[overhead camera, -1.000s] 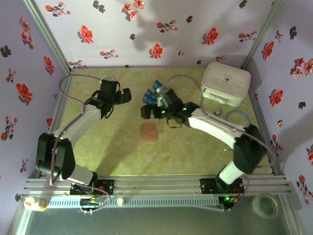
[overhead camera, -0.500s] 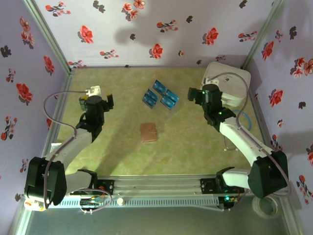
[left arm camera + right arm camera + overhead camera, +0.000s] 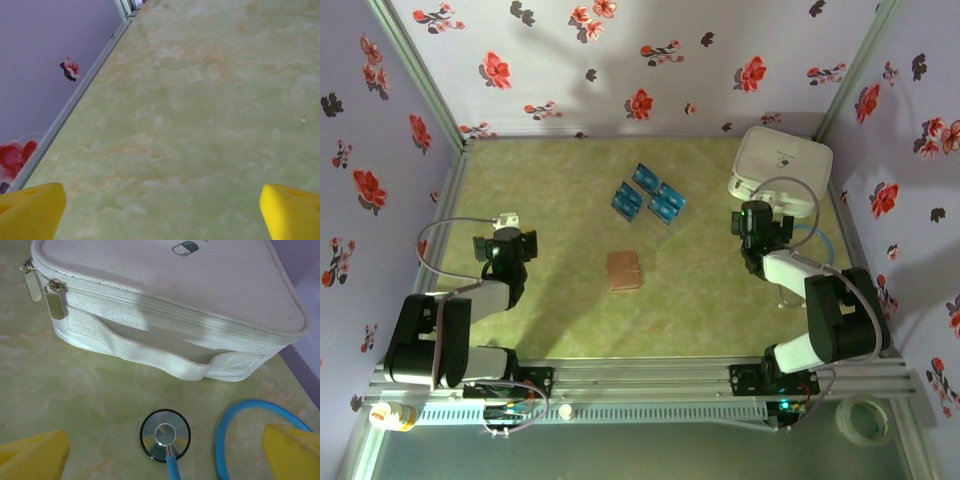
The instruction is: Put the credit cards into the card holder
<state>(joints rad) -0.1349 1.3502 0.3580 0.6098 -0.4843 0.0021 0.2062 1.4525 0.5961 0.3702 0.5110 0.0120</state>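
Several blue credit cards [image 3: 648,193] lie in a loose cluster at the middle back of the table. The brown card holder [image 3: 624,270] lies flat in front of them, apart from both arms. My left gripper [image 3: 504,243] sits folded back at the left side, well away from the cards. In the left wrist view the left gripper [image 3: 162,212] is open over bare tabletop. My right gripper [image 3: 757,220] is at the right by the white case. In the right wrist view the right gripper [image 3: 164,455] is open with nothing between its yellow fingertips [image 3: 32,455].
A white zipped case [image 3: 782,168] [image 3: 170,285] stands at the back right. A stethoscope lies in front of it, its metal chest piece [image 3: 165,435] and blue tube [image 3: 810,238] [image 3: 235,425] close under the right gripper. The left wall rail [image 3: 80,92] runs beside the left gripper.
Both arms have pulled back from the table's middle to their own sides. The right gripper left the cards and now hangs by the white case. Cards and card holder stayed put.
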